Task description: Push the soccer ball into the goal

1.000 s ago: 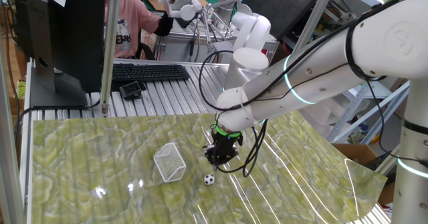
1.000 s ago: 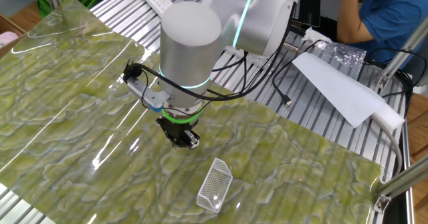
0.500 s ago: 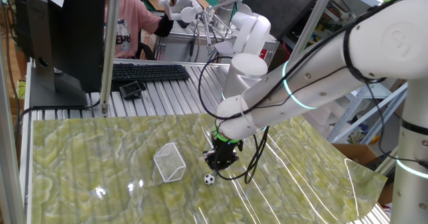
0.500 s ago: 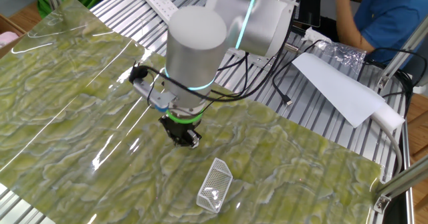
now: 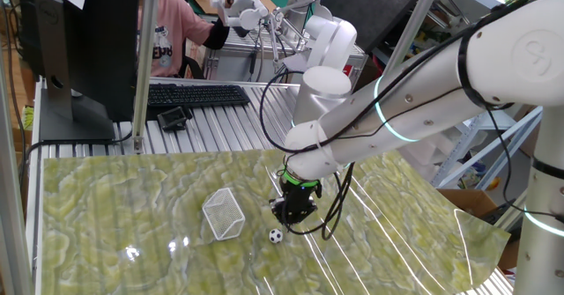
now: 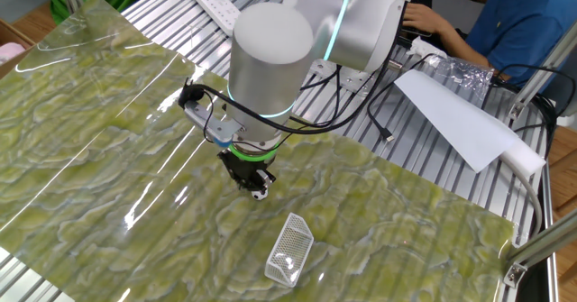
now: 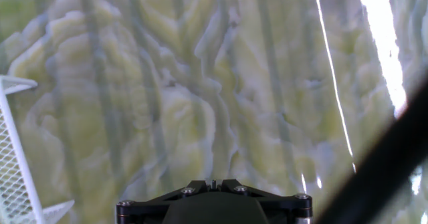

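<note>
Beside the goal (image 5: pixel 224 214), no writing is legible; the gripper (image 5: pixel 290 213) (jaws pressed together) has shifted slightly near the soccer ball (image 5: pixel 276 236).

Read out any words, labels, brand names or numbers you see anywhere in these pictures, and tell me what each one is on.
No text can be read.
Pink shirt of the person behind the table: a dark print, too small and blurred to read.
Keyboard: key markings too small to read.
Robot arm, soccer ball, goal: no lettering visible.
</note>
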You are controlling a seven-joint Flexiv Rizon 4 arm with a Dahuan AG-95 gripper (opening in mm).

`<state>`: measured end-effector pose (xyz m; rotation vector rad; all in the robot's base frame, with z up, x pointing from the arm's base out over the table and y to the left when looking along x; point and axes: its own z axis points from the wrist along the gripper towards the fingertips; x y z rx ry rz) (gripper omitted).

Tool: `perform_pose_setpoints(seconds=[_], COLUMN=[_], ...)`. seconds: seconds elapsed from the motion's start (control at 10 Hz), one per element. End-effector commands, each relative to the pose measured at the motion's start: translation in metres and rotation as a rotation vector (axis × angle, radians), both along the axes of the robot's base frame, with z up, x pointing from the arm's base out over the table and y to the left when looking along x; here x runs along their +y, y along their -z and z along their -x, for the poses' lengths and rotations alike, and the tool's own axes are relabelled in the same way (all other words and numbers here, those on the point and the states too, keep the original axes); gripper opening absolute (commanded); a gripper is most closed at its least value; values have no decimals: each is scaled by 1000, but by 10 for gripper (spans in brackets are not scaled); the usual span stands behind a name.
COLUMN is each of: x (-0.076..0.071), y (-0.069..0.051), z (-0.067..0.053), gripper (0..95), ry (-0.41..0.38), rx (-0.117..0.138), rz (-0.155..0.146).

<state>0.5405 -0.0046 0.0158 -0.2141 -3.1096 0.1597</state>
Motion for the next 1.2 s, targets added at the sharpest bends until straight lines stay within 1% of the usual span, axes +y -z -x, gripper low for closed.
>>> perform_pose_setpoints(seconds=[0.1,0.4,0.5,0.8,0.9,1.2], x=[0,2,4,4,4,4], y=[1,7,10,10,10,10], z=[4,12,17,17,17,17], gripper=[0,0,0,0,0,0], ry=[0,10,19,40,35,34], rx=[3,2,-1,1,2,4], rz=[-3,-4,-12,-65,-60,-65])
